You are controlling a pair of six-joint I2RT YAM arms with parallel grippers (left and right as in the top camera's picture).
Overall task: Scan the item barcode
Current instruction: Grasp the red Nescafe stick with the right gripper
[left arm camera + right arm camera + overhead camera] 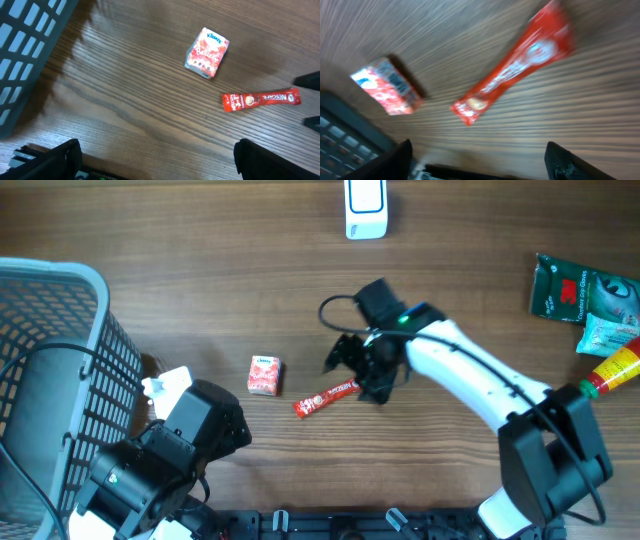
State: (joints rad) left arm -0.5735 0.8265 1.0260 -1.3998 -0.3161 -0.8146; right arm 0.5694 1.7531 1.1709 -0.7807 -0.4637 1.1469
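A red Nescafe stick sachet (325, 398) (261, 99) (517, 62) lies flat on the wooden table. To its left sits a small pink Kleenex tissue pack (264, 375) (207, 53) (387, 85). My right gripper (356, 373) (480, 165) hangs open just over the sachet's right end, and nothing is between its fingers. My left gripper (222, 425) (160, 162) stands open and empty at the front left, short of both items. A white scanner-like device (365, 208) stands at the table's far edge. No barcode shows in any view.
A grey mesh basket (60, 330) (30, 45) fills the left side. Green packets (585, 295) and a red-and-yellow bottle (615, 370) lie at the far right. A black cable loops by the right wrist (335, 305).
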